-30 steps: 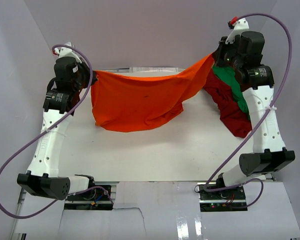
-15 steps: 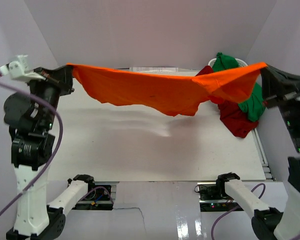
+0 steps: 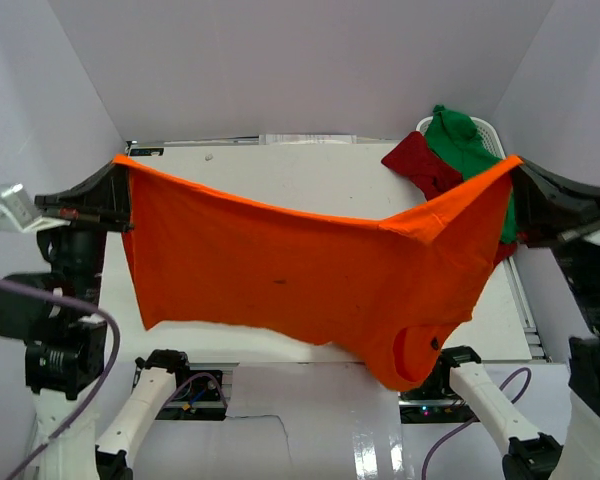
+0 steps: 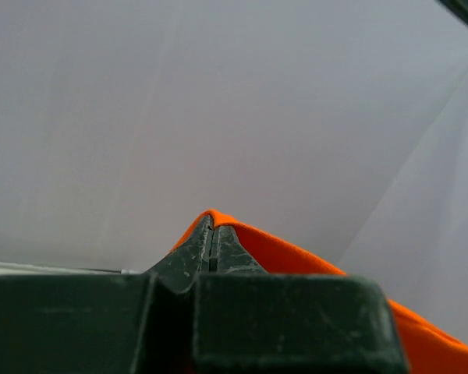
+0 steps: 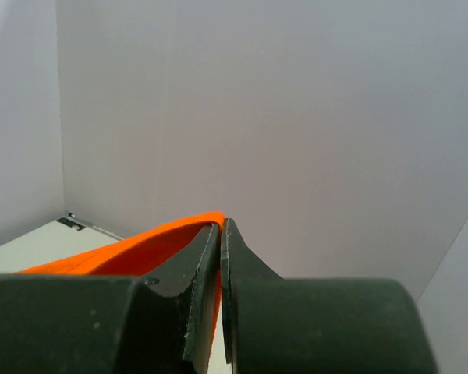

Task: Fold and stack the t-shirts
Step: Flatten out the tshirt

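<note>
You hold both arms high above the bench (image 3: 280, 175), left gripper (image 3: 123, 164) and right gripper (image 3: 513, 164) each clenched on an upper corner of the orange shirt (image 3: 300, 280), which hangs spread between them.

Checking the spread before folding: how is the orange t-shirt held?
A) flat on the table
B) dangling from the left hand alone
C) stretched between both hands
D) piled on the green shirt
C: the left hand and the right hand each pinch a corner of the orange t-shirt, which hangs between them.
</note>
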Controlling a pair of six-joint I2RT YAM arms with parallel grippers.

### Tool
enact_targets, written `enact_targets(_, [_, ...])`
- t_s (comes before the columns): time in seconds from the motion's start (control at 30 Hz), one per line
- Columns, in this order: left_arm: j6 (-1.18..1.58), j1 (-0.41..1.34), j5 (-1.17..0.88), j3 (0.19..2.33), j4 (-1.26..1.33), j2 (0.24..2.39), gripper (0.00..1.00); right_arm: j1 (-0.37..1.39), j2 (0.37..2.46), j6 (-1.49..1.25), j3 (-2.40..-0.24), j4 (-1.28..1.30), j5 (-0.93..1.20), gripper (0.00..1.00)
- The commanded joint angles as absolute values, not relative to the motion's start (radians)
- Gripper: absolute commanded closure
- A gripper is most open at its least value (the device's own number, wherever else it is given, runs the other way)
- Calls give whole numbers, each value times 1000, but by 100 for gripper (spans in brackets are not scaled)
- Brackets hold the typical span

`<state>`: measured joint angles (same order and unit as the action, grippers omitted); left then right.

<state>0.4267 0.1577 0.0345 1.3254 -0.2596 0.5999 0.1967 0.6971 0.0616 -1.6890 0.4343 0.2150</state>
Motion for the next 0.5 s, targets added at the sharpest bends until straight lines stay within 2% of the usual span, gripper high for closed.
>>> enact_targets(0.0, [460,149,98,1292,-245,822,100,192,915,58,-1663,344,158,92])
enact_targets(0.1, [477,134,123,1264,-178,977,100,193,1061,74,-1701,316,109,92])
enact_targets(0.23, [512,89,113,1414,-196,1222,100,189,1268,89,-1872,321,81,92])
enact_targets(0.37, [477,89,94,1774,-252,1522,100,181,1536,117,-2113,351,17,92])
enact_targets(0.47, [442,89,83,1969,-319,1641,100,181,1696,123,-2355,371,38,92])
